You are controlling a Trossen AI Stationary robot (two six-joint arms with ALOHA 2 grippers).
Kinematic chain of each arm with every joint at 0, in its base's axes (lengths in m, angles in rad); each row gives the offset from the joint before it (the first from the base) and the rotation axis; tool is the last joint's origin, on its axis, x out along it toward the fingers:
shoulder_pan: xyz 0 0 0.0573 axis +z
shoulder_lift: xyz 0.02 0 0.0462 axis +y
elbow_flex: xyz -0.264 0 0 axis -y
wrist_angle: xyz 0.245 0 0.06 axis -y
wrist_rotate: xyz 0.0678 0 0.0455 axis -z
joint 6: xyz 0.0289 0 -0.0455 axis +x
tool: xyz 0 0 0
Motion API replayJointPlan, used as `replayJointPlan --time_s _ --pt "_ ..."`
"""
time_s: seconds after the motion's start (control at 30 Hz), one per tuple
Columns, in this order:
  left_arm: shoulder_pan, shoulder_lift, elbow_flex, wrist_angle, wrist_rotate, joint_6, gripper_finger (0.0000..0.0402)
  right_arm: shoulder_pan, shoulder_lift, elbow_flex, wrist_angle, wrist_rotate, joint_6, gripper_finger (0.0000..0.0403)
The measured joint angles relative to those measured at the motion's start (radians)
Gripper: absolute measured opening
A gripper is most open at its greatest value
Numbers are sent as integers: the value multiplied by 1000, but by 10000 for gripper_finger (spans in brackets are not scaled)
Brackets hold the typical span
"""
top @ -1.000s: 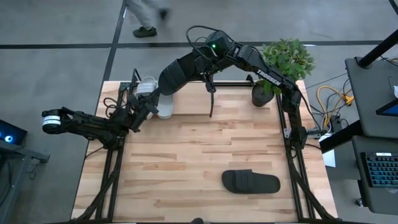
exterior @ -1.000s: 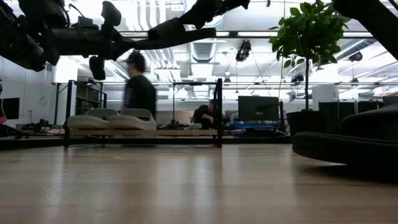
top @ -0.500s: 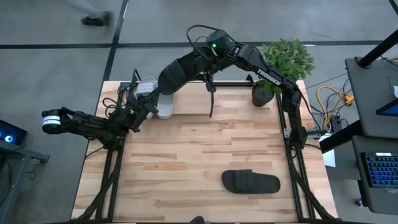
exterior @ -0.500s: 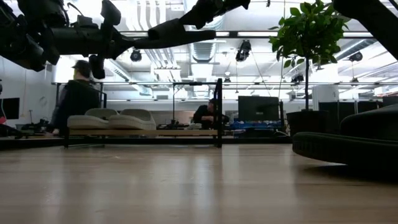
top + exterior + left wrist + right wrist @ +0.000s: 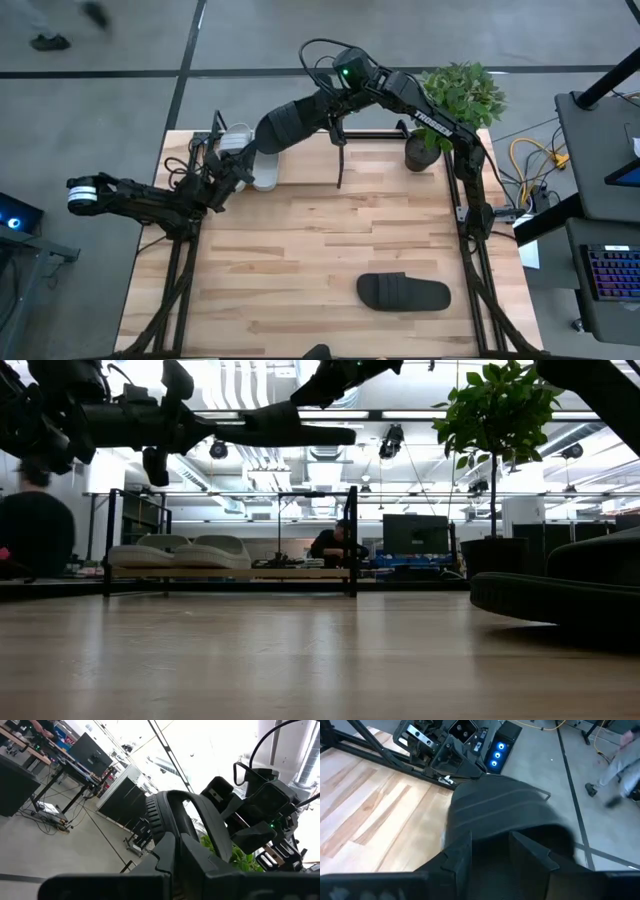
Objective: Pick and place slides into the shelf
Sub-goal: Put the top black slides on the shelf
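Black slide [image 5: 283, 127] hangs above the worktop [image 5: 320, 250] at about 11 o'clock, clamped in the right gripper [image 5: 325, 108], whose fingers [image 5: 457, 857] are at the heel end, behind the strap. It hangs high above the shelf [image 5: 228, 572], where the grey-white pair [image 5: 180, 552] already rests side by side on the wood board. The second black slide [image 5: 404, 292] lies flat on the worktop toward 5 o'clock, well apart. The left gripper [image 5: 232, 170] waits at 10 o'clock beside the shelf; it is shut. A potted plant [image 5: 452, 105] stands at 1 o'clock.
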Motion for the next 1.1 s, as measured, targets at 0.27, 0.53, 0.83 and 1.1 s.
replayJointPlan --time_s 0.27,0.53,0.83,1.1 --pt "0 0 0 0 -10 8 0 -6 -3 0 7 78 19 122" --pt "0 0 0 0 -48 32 2 -20 -6 0 8 80 53 127" --pt "0 0 0 0 -64 51 1 -31 -7 0 8 82 87 128" --pt "0 -4 0 -1 18 112 0 -31 -7 0 3 83 148 128"
